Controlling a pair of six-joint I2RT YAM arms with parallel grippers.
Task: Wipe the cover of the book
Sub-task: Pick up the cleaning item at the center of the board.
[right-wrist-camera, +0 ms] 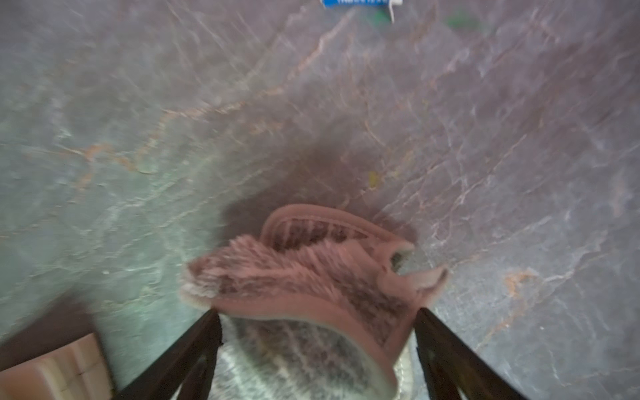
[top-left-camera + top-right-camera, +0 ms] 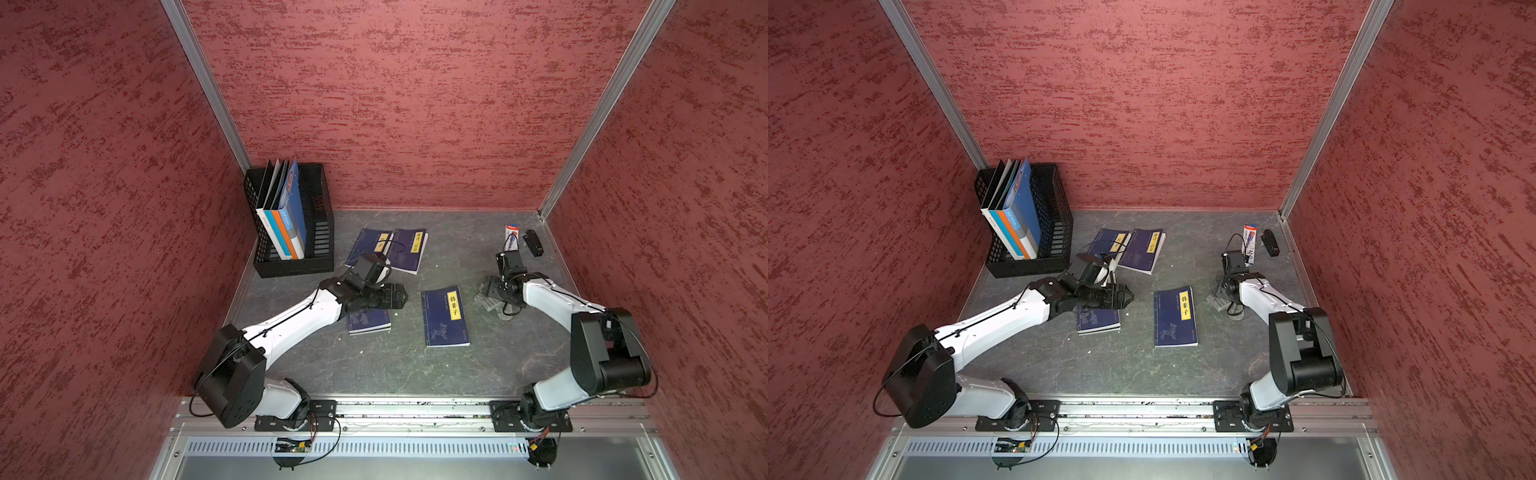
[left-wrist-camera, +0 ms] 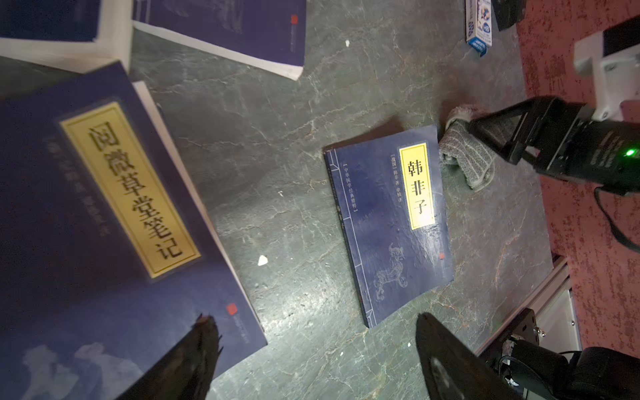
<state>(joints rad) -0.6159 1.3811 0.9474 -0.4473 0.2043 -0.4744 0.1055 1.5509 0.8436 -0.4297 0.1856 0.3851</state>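
Lying face up near the middle of the table, the dark blue paperback book with the yellow title label (image 2: 444, 318) is resting flat, its long axis running from the front rail toward the back wall with a slight tilt. The crumpled grey striped terry cloth (image 3: 464, 156) is sitting just beside the book's far corner on the robot's right, apparently off the cover. The right gripper (image 1: 318, 313) is straddling that cloth with its jaws spread wide, one on each side of the folds and not pinching them, as far as the blurred wrist view is showing. So the book is lying to the left of this gripper, and the right arm is judged the one to close on the cloth and sweep leftward along the cover. The left gripper (image 3: 314, 318) is hanging with its jaws apart and empty over a second dark blue book (image 2: 370, 322) on the other side. Two more blue books (image 2: 409, 249) are lying farther back, beside a black mesh file rack holding folders (image 2: 320, 232), and a small pen box (image 2: 512, 237) is standing in the right back corner. The grey-green marbled tabletop (image 2: 374, 365) is looking uncluttered around the target, and red textured walls (image 2: 415, 104) are enclosing it on three sides.
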